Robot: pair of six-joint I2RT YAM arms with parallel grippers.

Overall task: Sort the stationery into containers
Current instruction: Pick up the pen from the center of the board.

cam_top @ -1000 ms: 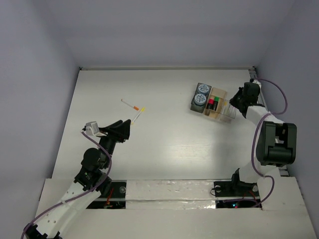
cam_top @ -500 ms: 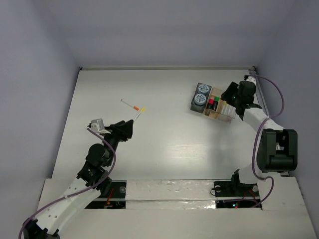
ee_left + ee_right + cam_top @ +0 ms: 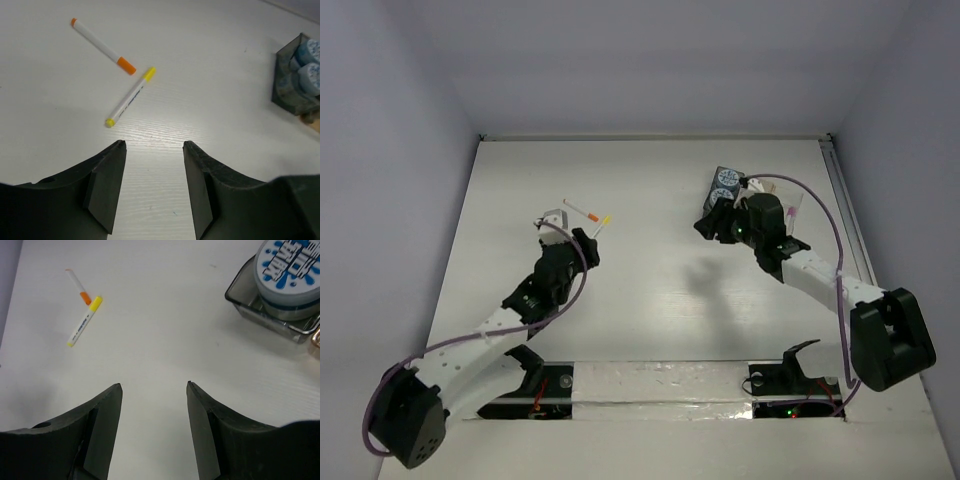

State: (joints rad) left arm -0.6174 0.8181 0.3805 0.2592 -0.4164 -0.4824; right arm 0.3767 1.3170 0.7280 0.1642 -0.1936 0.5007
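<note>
Two thin white pens lie apart from the tray at the table's left: one with orange ends and one with yellow ends. My left gripper is open and empty just short of the yellow pen. My right gripper is open and empty over bare table, left of the compartment tray. The tray's dark section holds two blue-grey canisters. The right arm hides most of the tray and its small pieces.
The table's side walls stand close at the left and right. A taped strip runs along the near edge between the arm bases. Both pens also show far off in the right wrist view.
My left gripper has moved forward and right to just below the yellow pen. My right arm has swung left from the tray's right side and now lies across the tray.
</note>
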